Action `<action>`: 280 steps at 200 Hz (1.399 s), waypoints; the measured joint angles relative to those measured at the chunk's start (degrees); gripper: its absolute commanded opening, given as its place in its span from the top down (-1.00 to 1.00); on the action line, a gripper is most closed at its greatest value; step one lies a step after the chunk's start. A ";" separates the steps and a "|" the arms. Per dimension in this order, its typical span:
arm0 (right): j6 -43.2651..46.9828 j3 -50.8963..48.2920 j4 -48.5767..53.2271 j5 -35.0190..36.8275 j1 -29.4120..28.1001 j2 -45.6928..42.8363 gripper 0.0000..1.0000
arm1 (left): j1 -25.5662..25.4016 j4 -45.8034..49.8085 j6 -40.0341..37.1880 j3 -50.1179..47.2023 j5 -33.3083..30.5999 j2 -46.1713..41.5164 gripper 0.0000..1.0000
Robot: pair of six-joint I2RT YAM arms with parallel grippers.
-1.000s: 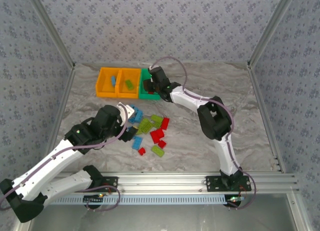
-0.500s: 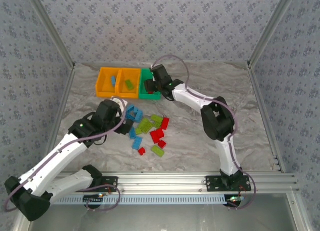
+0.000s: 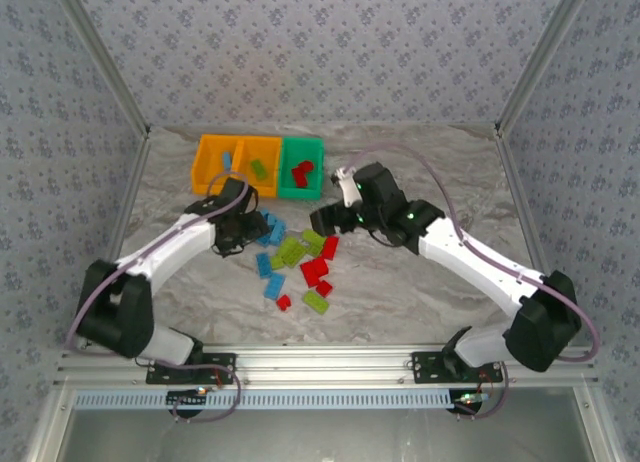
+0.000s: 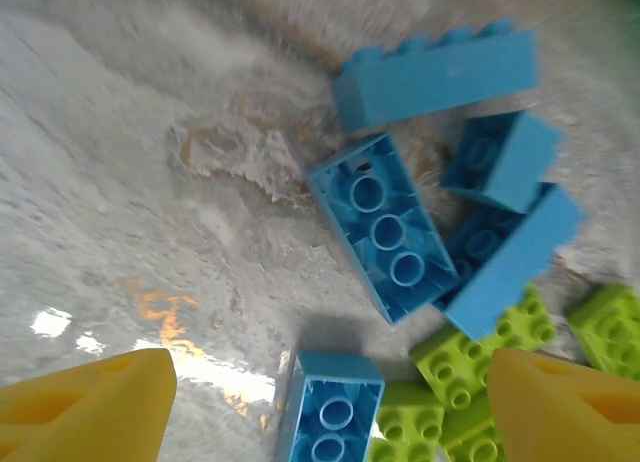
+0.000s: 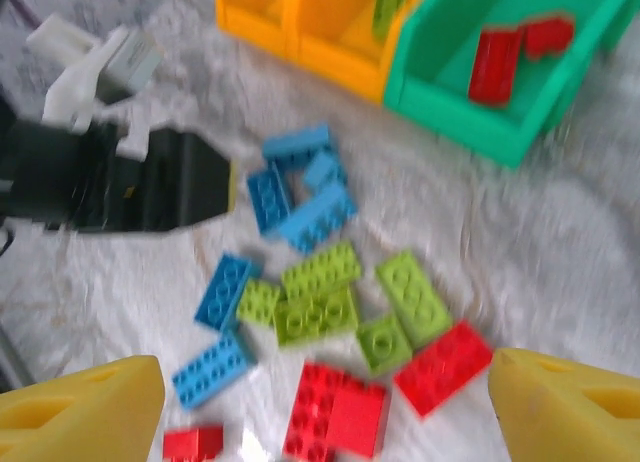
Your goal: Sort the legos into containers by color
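- The left pincer point(image 4: 325, 397) hangs spread wide and empty over the blue end of the legos point(image 3: 291, 250). These lie loose on the tabletop point(image 3: 400, 302), just in front of the containers point(image 3: 235, 190).
- The coming grasp, I judge, turns on a blue brick point(image 4: 332, 414) of the cluster beyond the one, hollow side up, that lies directly between the yellow fingertips point(image 4: 90, 407) at the near edge of the wrist view.
- The near brick's long axis seems to run across the line joining the fingertips. The frame cuts the brick off, so this is uncertain.
- Just beyond lies a second upturned blue brick point(image 4: 385, 227), slanted and touching further blue ones.
- Lime bricks point(image 4: 455, 367) crowd the right-hand fingertip, leaving that finger little room to come down.
- The right pincer point(image 5: 325, 407) is likewise wide and holds nothing. It hovers above the red bricks point(image 5: 335, 417), one of them between its fingertips.
- The left arm is nearer the blue cluster and the orange bins; the right arm is nearer the red pieces.
- The outer orange bin point(image 3: 213, 189) holds a blue piece, the middle orange bin point(image 3: 256, 192) a lime one and the green bin point(image 3: 300, 194) two red ones.
- The surface is pale, marbled and flat, with glare, so bricks would probably slide if nudged.
- Both pincers work near one another over the same small heap, while the patterned walls stand well apart.
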State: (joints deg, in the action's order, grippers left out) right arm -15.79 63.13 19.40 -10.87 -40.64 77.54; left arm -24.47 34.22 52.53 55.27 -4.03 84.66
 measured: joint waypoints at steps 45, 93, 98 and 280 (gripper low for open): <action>-1.99 -4.55 2.71 -1.95 1.16 -2.95 -0.79 | 0.00 -3.34 4.39 1.84 1.90 7.65 -0.55; -3.39 -4.55 2.69 -2.01 2.05 -5.03 -0.81 | 0.02 -4.55 4.42 6.08 1.81 13.90 -0.20; -3.56 -4.55 2.69 -2.01 2.05 -5.03 -0.81 | 0.09 -4.44 4.52 6.08 1.73 14.21 -0.17; -7.67 -3.72 2.78 -4.98 -0.20 -5.16 -0.85 | 7.63 -3.98 -10.23 19.15 -14.21 3.21 0.27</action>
State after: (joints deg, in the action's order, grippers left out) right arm -23.46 59.42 22.17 -15.86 -40.84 72.38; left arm -16.84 30.24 42.30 74.41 -18.24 87.88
